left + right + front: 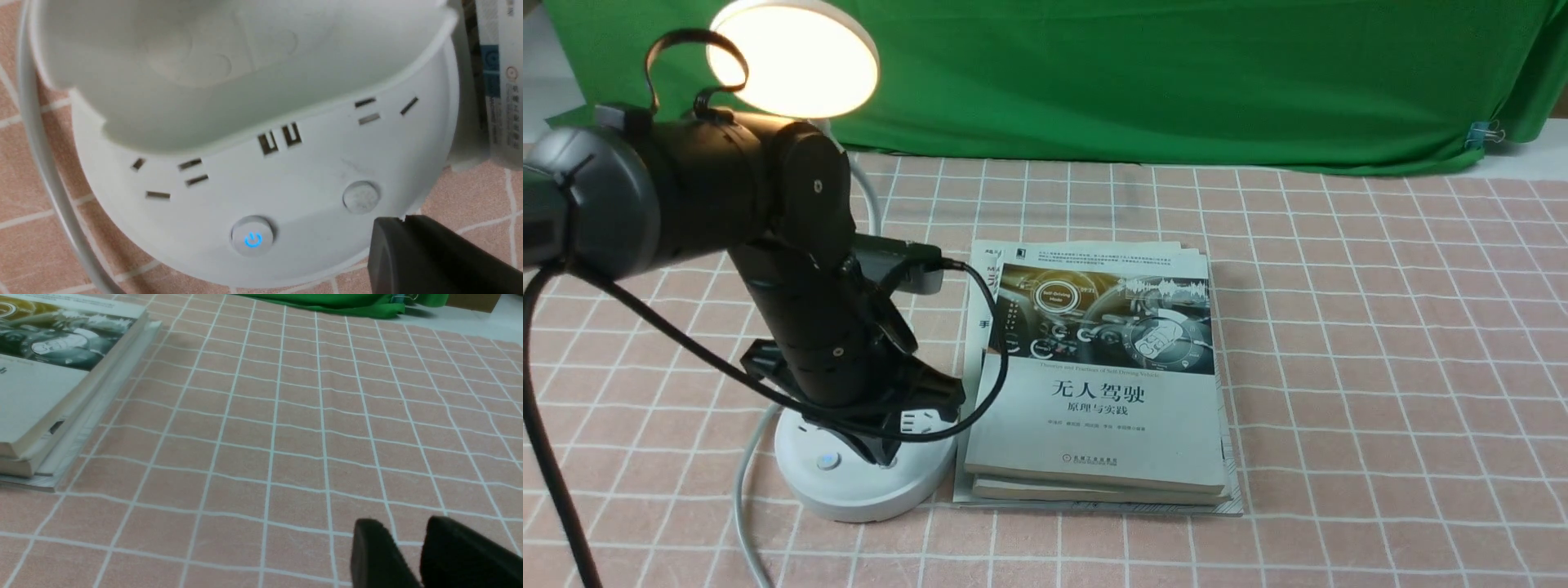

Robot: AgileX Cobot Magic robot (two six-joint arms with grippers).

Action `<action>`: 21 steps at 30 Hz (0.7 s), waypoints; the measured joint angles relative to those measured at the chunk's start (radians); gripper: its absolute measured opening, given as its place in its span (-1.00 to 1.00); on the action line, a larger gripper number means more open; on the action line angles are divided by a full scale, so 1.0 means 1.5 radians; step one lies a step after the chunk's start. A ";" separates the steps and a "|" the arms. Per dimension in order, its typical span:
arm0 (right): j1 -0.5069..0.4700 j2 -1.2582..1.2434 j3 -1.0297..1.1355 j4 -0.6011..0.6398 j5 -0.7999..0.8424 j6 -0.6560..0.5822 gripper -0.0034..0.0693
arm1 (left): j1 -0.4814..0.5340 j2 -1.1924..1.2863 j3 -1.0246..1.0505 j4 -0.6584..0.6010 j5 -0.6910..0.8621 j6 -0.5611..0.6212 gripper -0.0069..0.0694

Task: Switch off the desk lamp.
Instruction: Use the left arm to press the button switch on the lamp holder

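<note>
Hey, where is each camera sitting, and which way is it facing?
Front: between the arms, facing forward at the lit desk lamp, book stack and green backdrop; left arm shows.
Left wrist: on the left arm, looking down at the lamp base; two gripper fingertips show.
Right wrist: low over the tablecloth, facing the green backdrop; two gripper fingertips show.
Shared: front and left wrist both show the lamp base.

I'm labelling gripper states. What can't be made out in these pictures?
- Left gripper: the left arm hides the jaw gap in the front view; the left wrist view shows both fingertips, shut together.
- Desk lamp neck: mostly behind that arm, front view.
- Plain button marking: blurred, left wrist view.
</note>
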 joint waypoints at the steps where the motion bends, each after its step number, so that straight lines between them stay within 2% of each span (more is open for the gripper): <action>1: 0.000 0.000 0.000 0.000 0.000 0.000 -0.24 | 0.000 0.000 0.008 0.000 -0.015 0.000 -0.81; 4: 0.000 0.000 0.000 0.000 0.000 0.000 -0.24 | 0.000 0.009 0.025 0.000 -0.045 -0.001 -0.81; 13: 0.000 0.000 0.000 0.000 0.000 0.000 -0.24 | 0.000 0.025 0.022 0.000 -0.036 -0.001 -0.81; 21: 0.000 0.000 0.000 0.000 0.000 0.000 -0.24 | 0.000 -0.058 0.030 0.000 -0.031 -0.001 -0.81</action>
